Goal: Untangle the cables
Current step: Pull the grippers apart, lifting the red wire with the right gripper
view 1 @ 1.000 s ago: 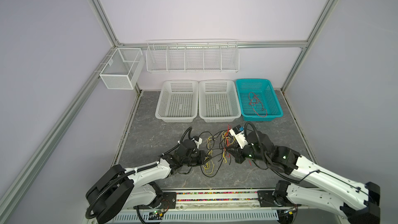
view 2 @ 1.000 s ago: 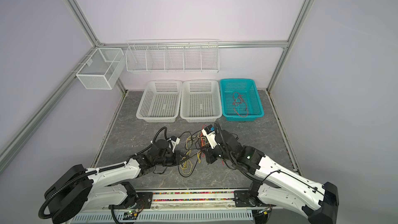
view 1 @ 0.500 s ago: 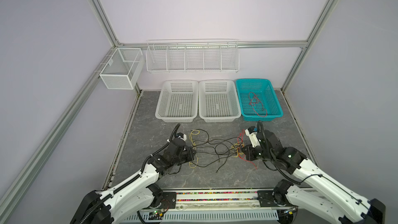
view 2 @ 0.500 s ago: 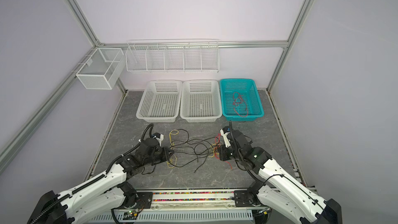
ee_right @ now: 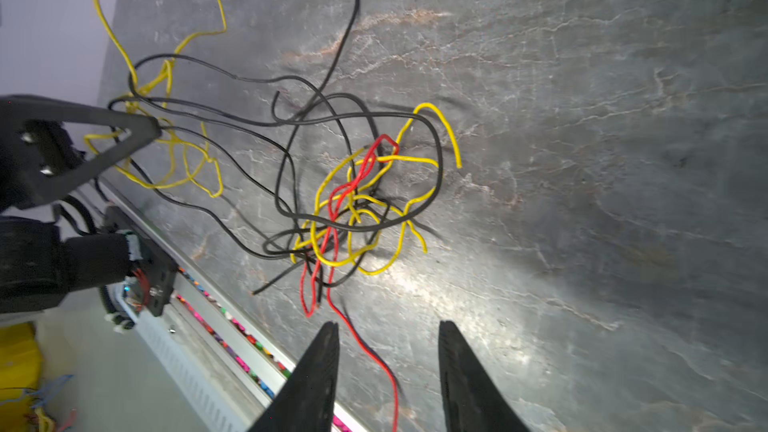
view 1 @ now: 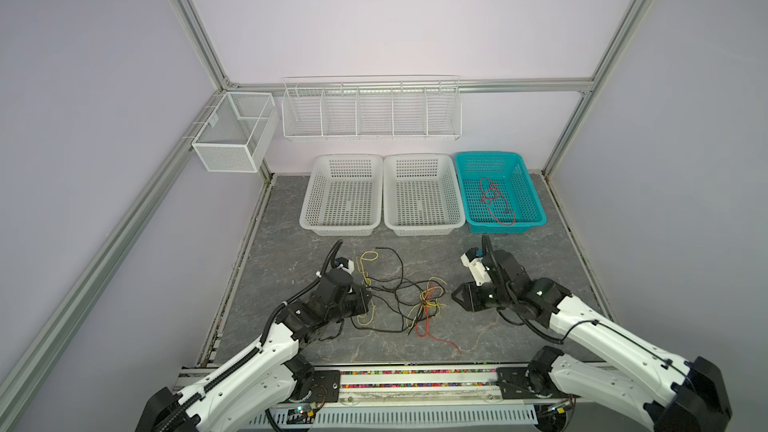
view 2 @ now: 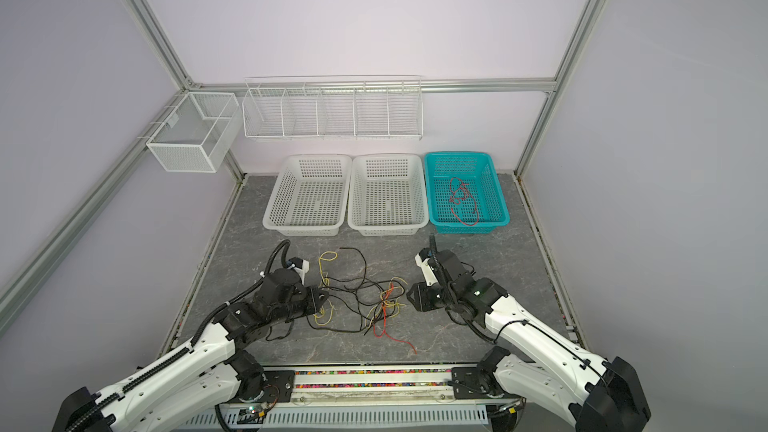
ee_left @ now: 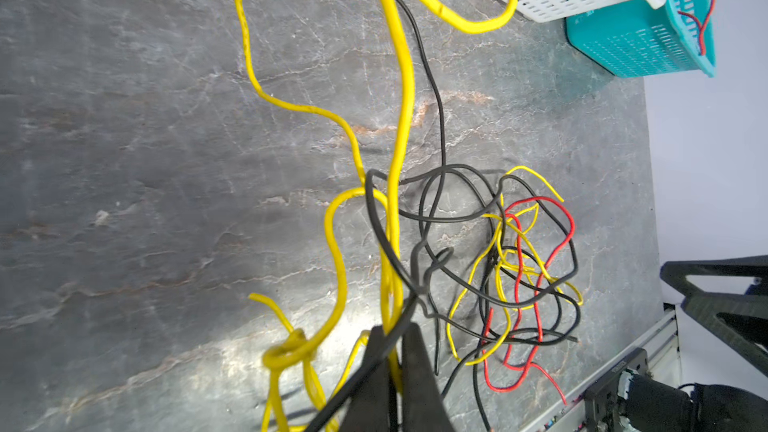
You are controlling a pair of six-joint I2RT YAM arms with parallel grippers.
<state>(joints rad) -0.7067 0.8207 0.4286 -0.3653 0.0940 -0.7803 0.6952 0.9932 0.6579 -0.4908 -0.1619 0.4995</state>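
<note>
Right jaws just released, cables (view 1: 424, 305) lying just ahead; left jaws clenched on yellow, black strands.

A row of baskets (view 1: 417, 157) is sitting along the back edge of the tabletop (view 1: 286, 251), a lone cable (view 1: 491, 195) lying in the rightmost basket (view 1: 488, 155). The tangled cables (view 1: 399, 297) are lying near the front edge's middle, between the left gripper (view 1: 365, 297) and the right gripper (view 1: 457, 293).

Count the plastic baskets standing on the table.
3, side by side in a row: the left white basket, the middle white basket, and the teal basket at right, holding a red cable. None looks hidden.
</note>
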